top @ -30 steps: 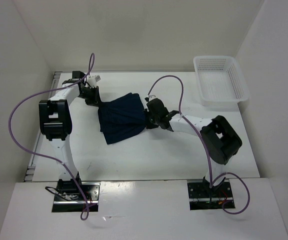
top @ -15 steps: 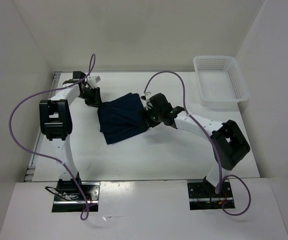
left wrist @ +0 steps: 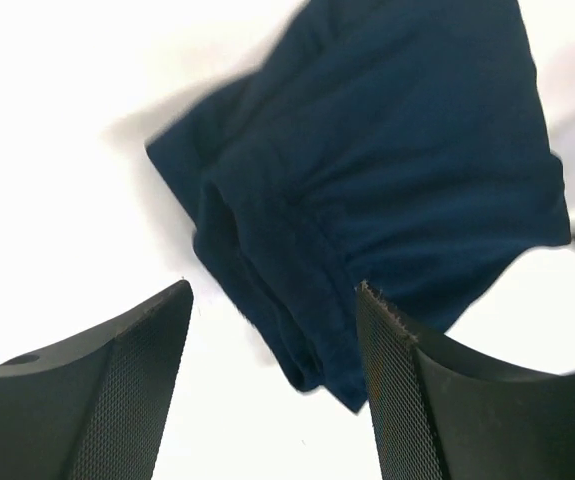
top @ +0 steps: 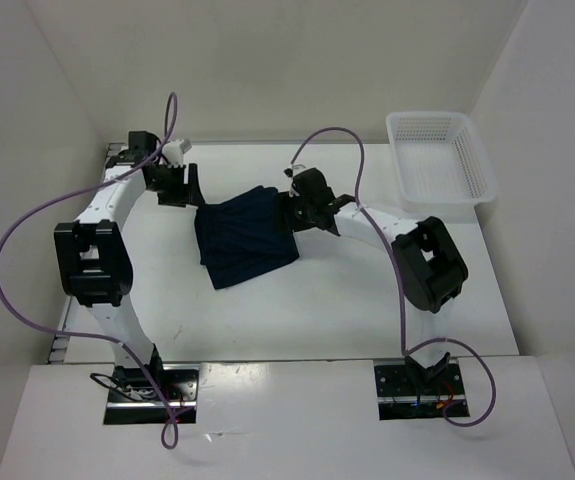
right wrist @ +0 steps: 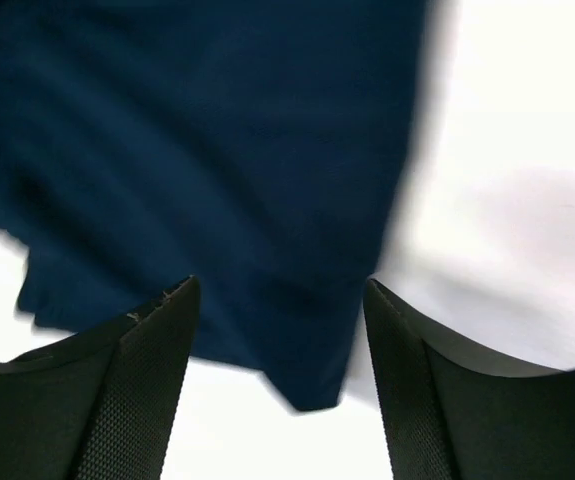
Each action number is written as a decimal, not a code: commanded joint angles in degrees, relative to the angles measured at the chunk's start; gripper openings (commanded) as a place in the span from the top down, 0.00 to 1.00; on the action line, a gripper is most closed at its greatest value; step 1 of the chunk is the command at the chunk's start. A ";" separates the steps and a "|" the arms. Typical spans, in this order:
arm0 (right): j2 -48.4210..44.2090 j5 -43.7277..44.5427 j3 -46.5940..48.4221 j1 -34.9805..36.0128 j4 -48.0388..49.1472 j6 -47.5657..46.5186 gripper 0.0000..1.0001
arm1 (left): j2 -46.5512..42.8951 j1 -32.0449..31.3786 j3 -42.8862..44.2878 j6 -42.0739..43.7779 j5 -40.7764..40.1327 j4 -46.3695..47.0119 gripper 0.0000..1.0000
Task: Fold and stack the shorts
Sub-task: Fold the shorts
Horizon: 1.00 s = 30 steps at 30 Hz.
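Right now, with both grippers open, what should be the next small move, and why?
Probably lower the right gripper onto the edge of the shorts and close. Both grippers are open and hold nothing. The left gripper stands apart from the cloth, while a cloth edge lies ahead of the right one. The shorts look loose, so another fold seems needed.
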 commanded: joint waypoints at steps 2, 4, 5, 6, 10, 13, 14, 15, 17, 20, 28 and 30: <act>3.25 4.81 4.56 -2.00 2.22 5.48 0.29 | -0.48 0.12 -5.80 0.25 -0.67 -2.48 0.26; 3.26 5.33 4.56 -2.53 2.22 6.18 0.29 | 1.37 0.12 -6.86 0.25 0.11 -3.01 0.26; 3.26 5.86 4.56 -2.53 2.83 6.79 0.29 | 1.90 0.12 -7.73 0.25 2.38 -3.01 0.25; 3.26 5.86 3.95 -2.53 2.84 6.80 0.29 | 3.21 0.12 -7.74 0.25 3.36 -3.01 0.24; 3.26 7.09 3.42 -2.53 2.31 6.80 0.29 | 5.77 0.12 -7.74 0.25 4.60 -3.01 0.21; 1.76 7.62 0.62 -3.05 2.84 6.80 0.29 | 6.82 0.12 -7.74 0.25 4.60 -3.01 0.20; 0.89 7.62 0.61 -3.06 3.36 6.80 0.29 | 7.70 0.12 -7.74 0.25 4.00 -3.01 0.20; 0.10 7.62 -0.26 -3.06 3.36 6.80 0.29 | 8.32 0.12 -8.35 0.25 3.99 -3.01 0.21; -0.51 8.15 -0.89 -3.06 3.98 6.80 0.29 | 10.24 0.12 -8.36 0.25 3.99 -3.01 0.28; -1.57 8.76 -1.41 -3.58 3.98 6.80 0.29 | 13.24 0.12 -6.70 0.25 5.13 -4.06 0.47; -5.43 11.05 -3.09 -6.04 3.98 6.80 0.29 | 19.12 0.12 3.74 0.25 5.75 -5.20 0.70; -6.06 11.74 -3.61 -6.65 3.98 6.27 0.29 | 19.92 -0.40 6.83 0.25 6.44 -5.20 0.70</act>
